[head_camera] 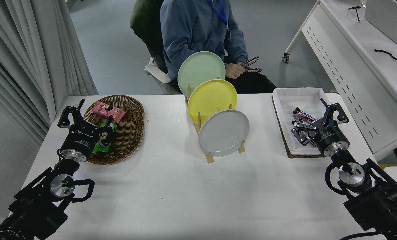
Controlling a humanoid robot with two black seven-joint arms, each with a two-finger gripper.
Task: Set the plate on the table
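Observation:
The light-grey plate (224, 133) stands on edge in the front slot of a wooden rack (209, 158) at the middle of the white table (171, 193). Behind it in the same rack stand a yellow plate (212, 99) and a pale green plate (201, 69). My right gripper (316, 120) is open and empty, hovering over a white tray at the right, well right of the grey plate. My left gripper (87, 121) is open and empty over a wicker basket at the left.
The wicker basket (131, 133) holds a pink packet (107, 111) and a green packet (102, 140). The white tray (285, 100) holds chocolate bars (303, 116). A person in a blue top (198, 30) sits at the far side, holding bars in one hand (234, 70). A white perforated desk (352, 76) stands at the right.

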